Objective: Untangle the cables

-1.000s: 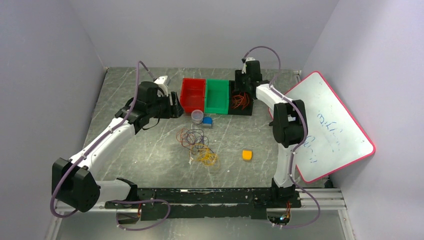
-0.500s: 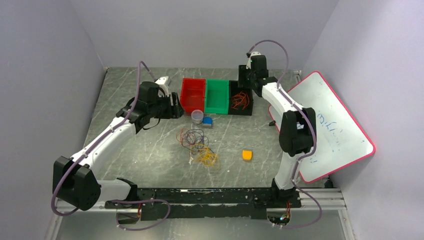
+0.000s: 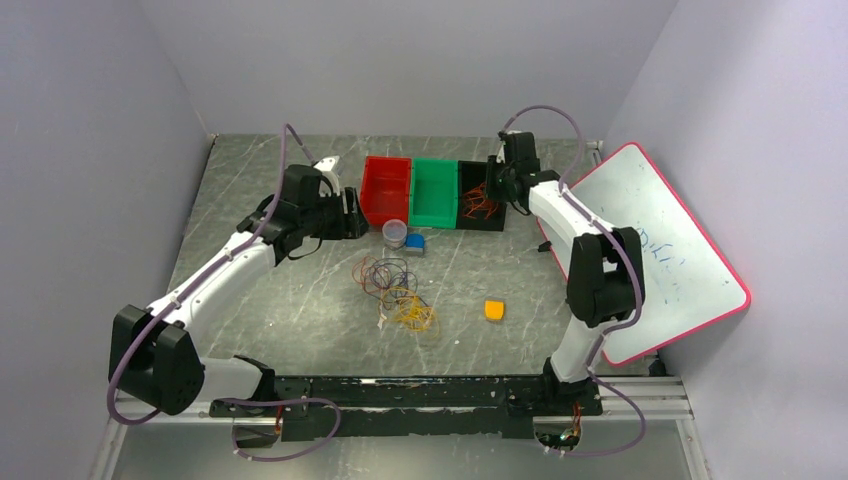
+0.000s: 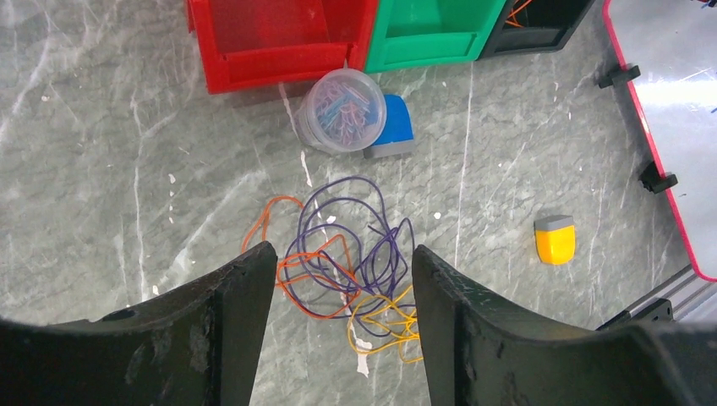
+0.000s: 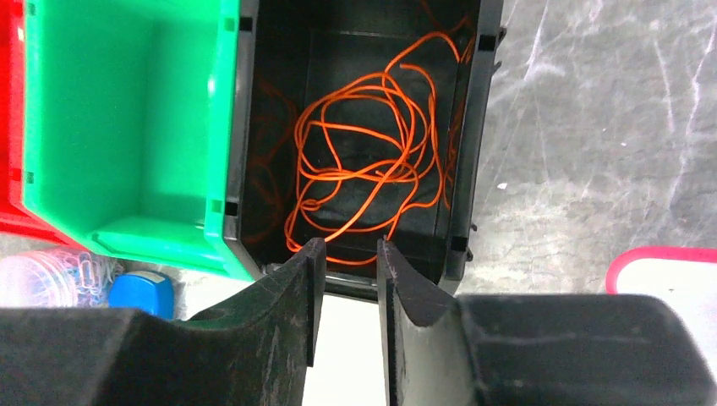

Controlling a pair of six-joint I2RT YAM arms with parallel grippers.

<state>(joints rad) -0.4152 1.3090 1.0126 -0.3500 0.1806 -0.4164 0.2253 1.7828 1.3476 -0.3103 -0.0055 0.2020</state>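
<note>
Orange cables (image 5: pixel 359 176) inside black bin (image 5: pixel 470 127), purple tangle (image 4: pixel 376 254) mid-table

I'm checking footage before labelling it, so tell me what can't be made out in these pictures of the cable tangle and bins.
Cable tangle: left wrist view, sides partly hidden by the left jaws; top view, strands too thin to trace crossings.
Whiteboard writing: top view, too faint to read.
Red bin: left wrist view, cut off by the top edge.
Clear cup contents: left wrist view, hazy through the plastic.
</note>
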